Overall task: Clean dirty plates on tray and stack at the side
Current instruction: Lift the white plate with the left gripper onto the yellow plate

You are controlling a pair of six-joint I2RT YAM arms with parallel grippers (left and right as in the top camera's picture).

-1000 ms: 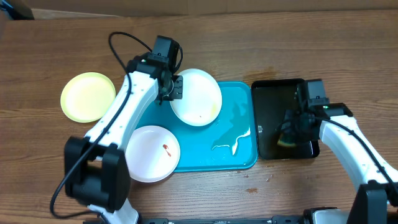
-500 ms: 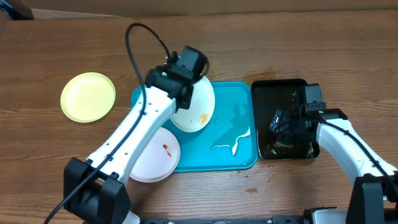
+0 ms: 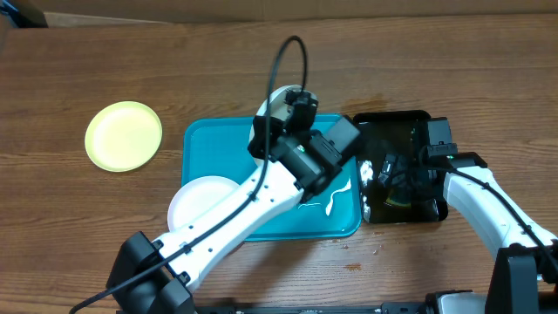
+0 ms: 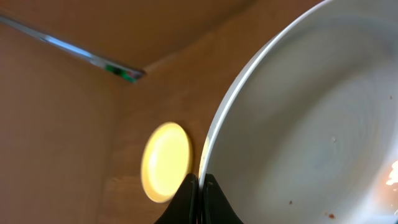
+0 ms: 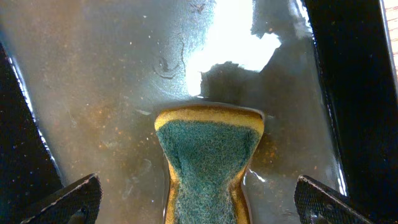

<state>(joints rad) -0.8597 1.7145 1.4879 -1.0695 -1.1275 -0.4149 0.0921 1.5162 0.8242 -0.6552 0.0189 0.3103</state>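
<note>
Left gripper (image 4: 200, 180): its two fingers are pressing together on the rim of a white round shallow plate (image 4: 311, 124). They are carrying it tipped on edge above the twelve-o'clock rim of the large turquoise plastic tray (image 3: 218, 144), seemingly to bring its soiled face toward the sponge side.
Held plate's face: small brown specks are showing on the inside, so I'd judge it is waiting for a scrub.
Right gripper (image 5: 198, 186): its jaws are standing wide apart over the small black plastic tray (image 3: 397, 131), which is sitting at three o'clock of the turquoise one.
Sponge: a yellow sponge with a green scouring face (image 5: 208, 155) is lying in the wet black tray between those parted jaws, touched by neither. It is likely parked there to soak.
Second white round plate (image 3: 196, 196): it is resting over the turquoise tray's seven-o'clock corner, partly under the left arm.
Lime-green round plate (image 3: 123, 135): it is lying on the brown wooden table (image 3: 70, 70) at nine o'clock, well apart from the tray, probably starting the clean stack.
Next move: I'd guess the sponge needs grasping before plate and sponge can meet.
</note>
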